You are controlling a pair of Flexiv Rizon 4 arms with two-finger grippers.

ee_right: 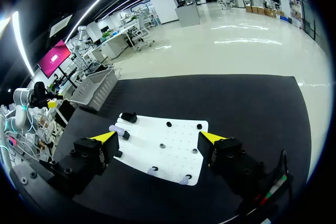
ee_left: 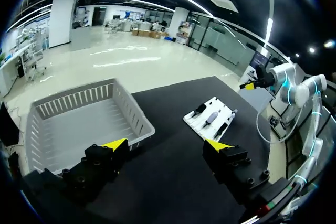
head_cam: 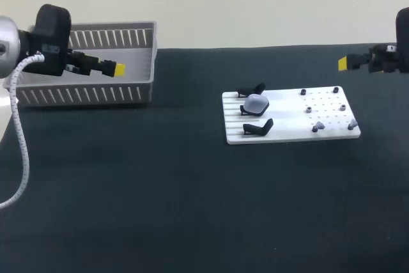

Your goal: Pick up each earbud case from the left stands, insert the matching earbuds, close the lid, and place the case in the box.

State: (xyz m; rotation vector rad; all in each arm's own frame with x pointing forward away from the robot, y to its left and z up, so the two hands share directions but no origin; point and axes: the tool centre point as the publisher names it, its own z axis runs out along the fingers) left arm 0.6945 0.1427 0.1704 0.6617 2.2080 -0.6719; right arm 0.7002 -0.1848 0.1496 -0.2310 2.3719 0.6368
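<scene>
Earbud case [head_cam: 256, 103] sits on the white board's [head_cam: 287, 127] middle stand; right tool [ee_right: 159, 137] hangs nearer that board than left tool [ee_left: 165, 144] (both gape wide, empty)

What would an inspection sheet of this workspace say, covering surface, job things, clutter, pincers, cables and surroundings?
Surface: black table carrying a white board.
Job's things: pale earbud case on the board's middle left stand, a black piece on either side of it; small earbuds on pegs at the board's right; slatted box at the left rear, nothing seen inside.
Clutter: nothing seen.
Pincers: left pincer open, at the box's right end; right pincer open, right of the board.
Cables: white cable hanging from the left arm.
Surroundings: large lab hall with desks and shelves.
</scene>
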